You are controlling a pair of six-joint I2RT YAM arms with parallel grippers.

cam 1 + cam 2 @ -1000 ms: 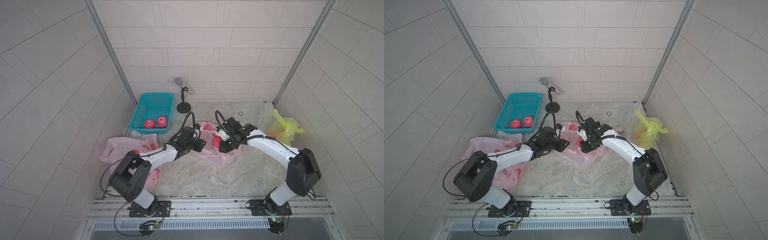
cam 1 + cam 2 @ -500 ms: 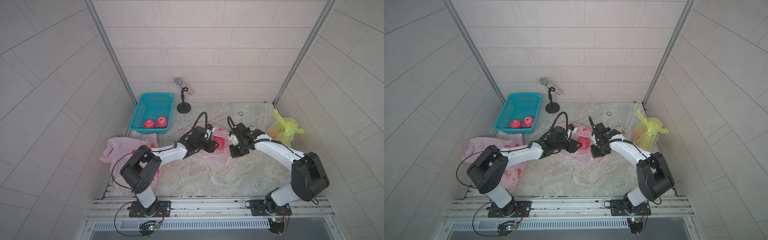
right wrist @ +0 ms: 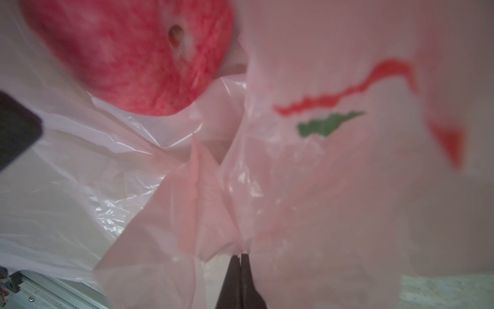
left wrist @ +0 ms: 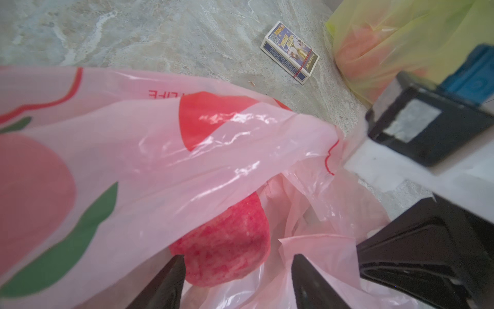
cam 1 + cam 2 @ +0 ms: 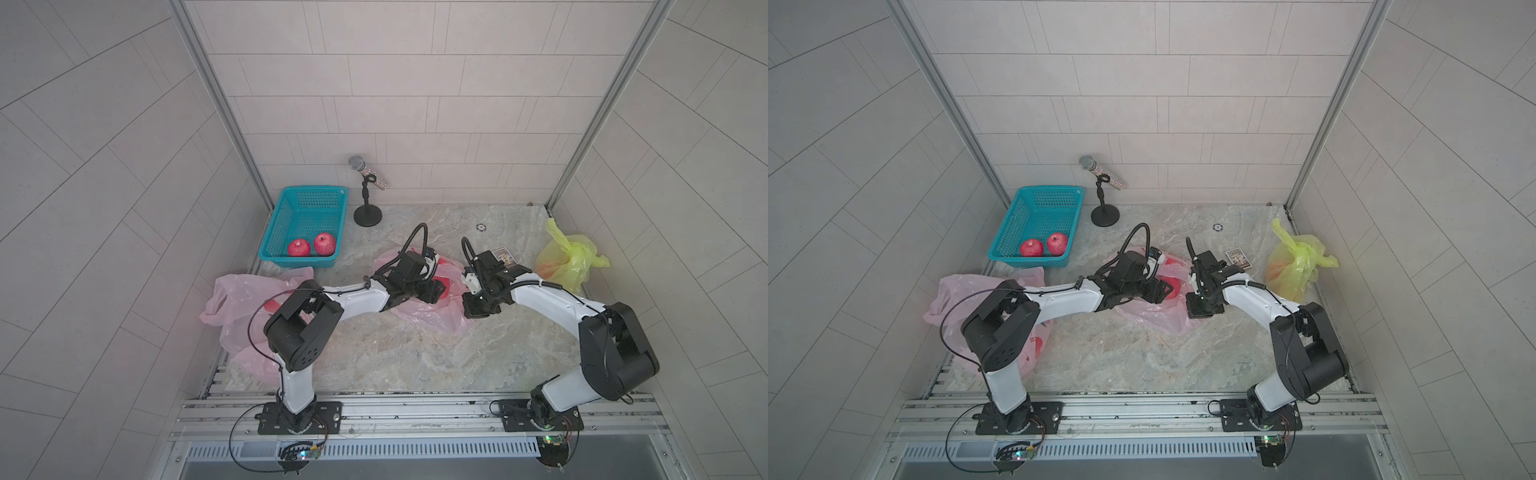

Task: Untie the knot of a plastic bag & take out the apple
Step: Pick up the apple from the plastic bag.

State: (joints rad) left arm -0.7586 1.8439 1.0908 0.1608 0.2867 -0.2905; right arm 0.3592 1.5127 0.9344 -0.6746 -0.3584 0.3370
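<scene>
Film of the pink bag (image 4: 149, 166) covers roughly half of the apple (image 4: 227, 248).

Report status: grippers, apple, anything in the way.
Left gripper open, jaws flanking apple. Right gripper shut on pink bag film. Apple inside bag, mouth open. Bag fold drapes over apple.

Teal mesh basket (image 5: 318, 199), microphone (image 5: 370, 174) on round stand beside it, small printed box (image 4: 290, 52) on marble tabletop (image 5: 395, 353)
</scene>
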